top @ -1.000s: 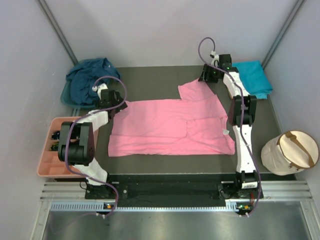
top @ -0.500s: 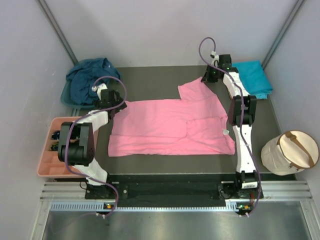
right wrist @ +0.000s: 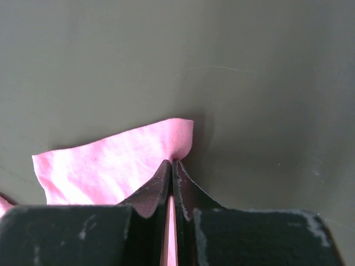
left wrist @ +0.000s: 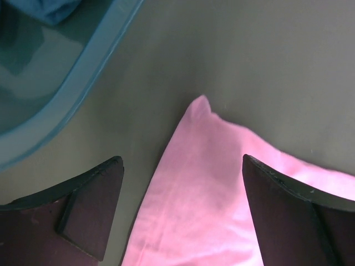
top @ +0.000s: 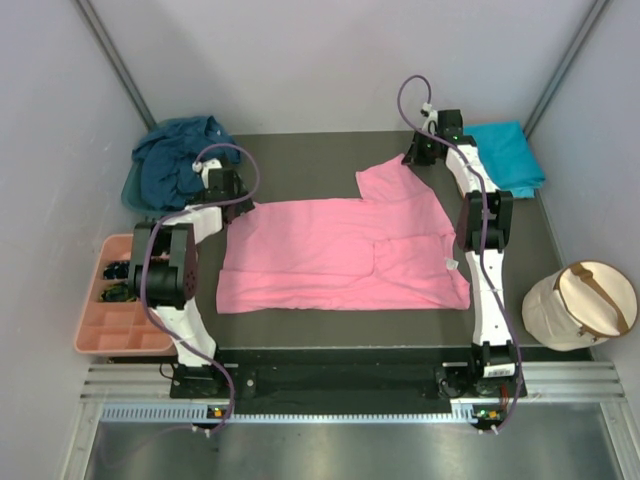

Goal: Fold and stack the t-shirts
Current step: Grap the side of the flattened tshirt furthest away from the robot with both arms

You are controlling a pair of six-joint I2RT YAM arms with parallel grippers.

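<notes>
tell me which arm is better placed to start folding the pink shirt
Right, I'd judge: the right claw is shut on the pink t-shirt's sleeve corner, ready to lift. The left claw hangs open above its own corner, gripping nothing.

Teal basin (left wrist: 83, 69) far left; salmon compartment tray (top: 110, 335) nearer, same side; beige round bag (top: 580, 305) far right.

Bare table (top: 300, 150) runs along the top centre of the overhead view, between the basin (top: 132, 197) heaped with a navy shirt (top: 180, 160) at upper left and the turquoise shirt (top: 505, 155) at upper right. The pink shirt (top: 340, 250) covers the middle. A tray (top: 100, 335) crowds the left edge, a bag (top: 580, 305) the right. In the left wrist view, a strip of table separates the basin rim from the pink corner
</notes>
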